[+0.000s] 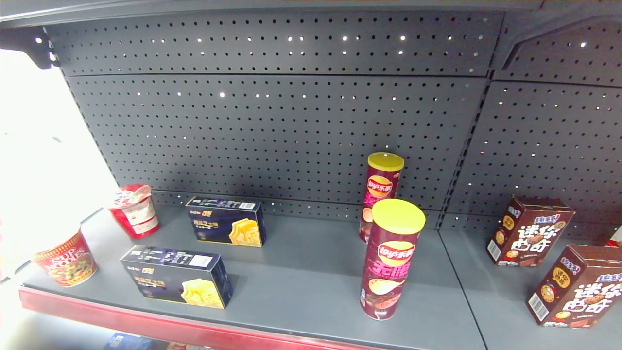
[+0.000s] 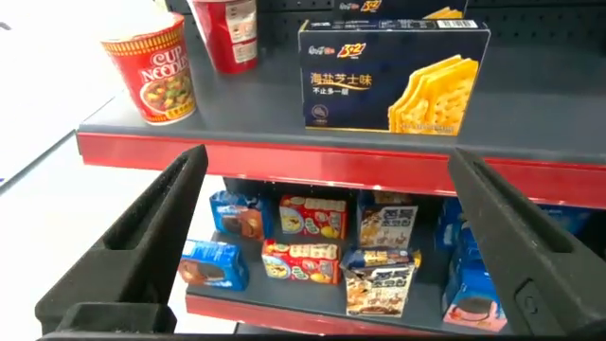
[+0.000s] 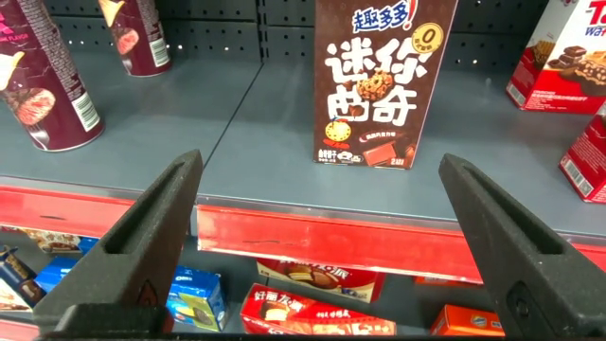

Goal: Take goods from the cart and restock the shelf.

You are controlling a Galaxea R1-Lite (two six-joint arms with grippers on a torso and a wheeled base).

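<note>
- The shelf point(image 1: 301, 277) is a grey deck with a red front edge. It is only thinly stocked, with wide bare stretches between the goods.
- The perforated back panel point(image 1: 272, 126) stands behind it, with nothing hung on it.
- The left gripper point(image 2: 327, 161) hangs in front of the shelf's red edge, level with the nearer cracker box. Its jaws are spread wide with nothing between them.
- The right gripper point(image 3: 320, 161) sits likewise before the edge, facing a cookie box. Its jaws are also fully apart and empty.
- Two cookie boxes point(image 1: 529, 231) stand upright at the robot's right.
- Two chip cans point(image 1: 391, 260) stand upright near the middle, one behind the other and apart.
- Two cracker boxes point(image 1: 177, 277) lie on their long sides left of centre, one behind the other.
- A noodle cup point(image 1: 65, 260) sits at the front left corner. A red cup point(image 1: 133, 210) sits behind it, its lid partly lifted.
- Small packets point(image 2: 301, 263) crowd the level below.
- Judgement: with both grippers empty, the step in hand is a fetch. The next move calls for drawing back from the shelf, turning to the cart and picking an item that suits one of the gaps.
</note>
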